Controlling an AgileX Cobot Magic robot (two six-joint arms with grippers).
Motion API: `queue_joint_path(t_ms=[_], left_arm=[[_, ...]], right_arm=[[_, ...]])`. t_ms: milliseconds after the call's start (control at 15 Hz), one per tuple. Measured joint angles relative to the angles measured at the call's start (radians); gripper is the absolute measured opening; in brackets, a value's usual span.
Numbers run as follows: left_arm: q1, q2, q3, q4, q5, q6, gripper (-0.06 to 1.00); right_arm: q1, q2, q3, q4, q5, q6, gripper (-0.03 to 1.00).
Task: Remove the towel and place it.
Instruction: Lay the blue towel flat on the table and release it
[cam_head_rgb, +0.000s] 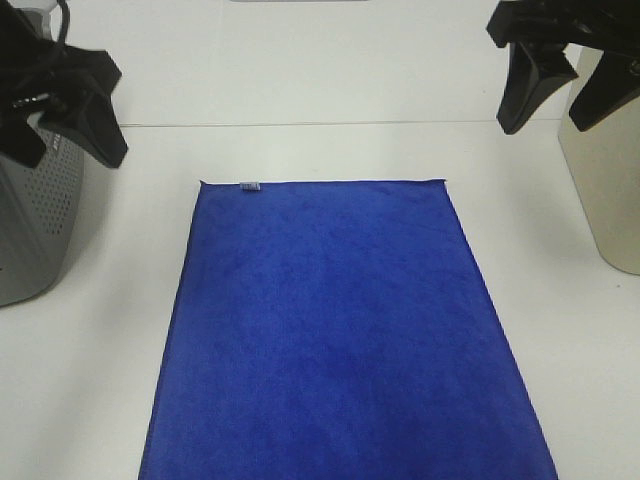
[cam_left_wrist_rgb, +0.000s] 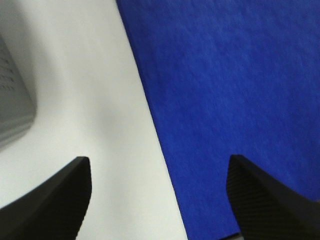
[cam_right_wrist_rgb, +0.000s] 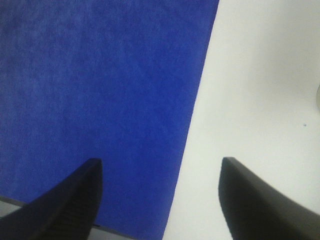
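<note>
Royal-blue plush, the towel (cam_head_rgb: 340, 340) lies spread flat on the white table (cam_head_rgb: 330, 150) in the high view, filling the centre of the frame and running off its bottom edge, with its small tag (cam_head_rgb: 251, 185) at the upper left corner of the cloth. At the upper left of the frame the left gripper (cam_head_rgb: 75, 162) hangs with its jaws apart over a grey perforated basket (cam_head_rgb: 30, 230). At the upper right the right gripper (cam_head_rgb: 545, 128) is likewise spread wide beside a beige container (cam_head_rgb: 610, 190). Neither touches the cloth.

In the left wrist view the left gripper (cam_left_wrist_rgb: 160, 210) gapes and holds nothing, one finger over the towel (cam_left_wrist_rgb: 240, 100) and the other over bare table (cam_left_wrist_rgb: 90, 100), near the basket (cam_left_wrist_rgb: 12, 100).

In the right wrist view the right gripper (cam_right_wrist_rgb: 160, 205) is also parted and empty, straddling the towel's (cam_right_wrist_rgb: 100, 90) long edge, with one finger above cloth and one above table (cam_right_wrist_rgb: 260, 100).
</note>
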Motion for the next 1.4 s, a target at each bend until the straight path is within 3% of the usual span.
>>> queue_joint_path(t_ms=[200,533,867,1133,1400], left_arm=[[0.049,0.009,-0.023,0.015,-0.005,-0.006,0.71],[0.049,0.009,-0.024,0.007,-0.029,-0.007,0.71],[0.049,0.079,-0.077,-0.156,-0.096,0.140,0.71],[0.049,0.246,-0.202,-0.224,-0.104,0.170,0.71],[0.049,0.440,-0.380,-0.226,-0.124,0.170,0.71]], right_arm=[[0.000,0.052,-0.044,-0.010,0.017,0.051,0.76],[-0.018,0.052,-0.054,0.003,-0.012,0.058,0.77],[-0.295,0.088,-0.113,0.373,-0.010,-0.161,0.77],[-0.312,0.138,-0.113,0.418,-0.013,-0.224,0.77],[-0.312,0.222,-0.113,0.466,-0.022,-0.299,0.77]])
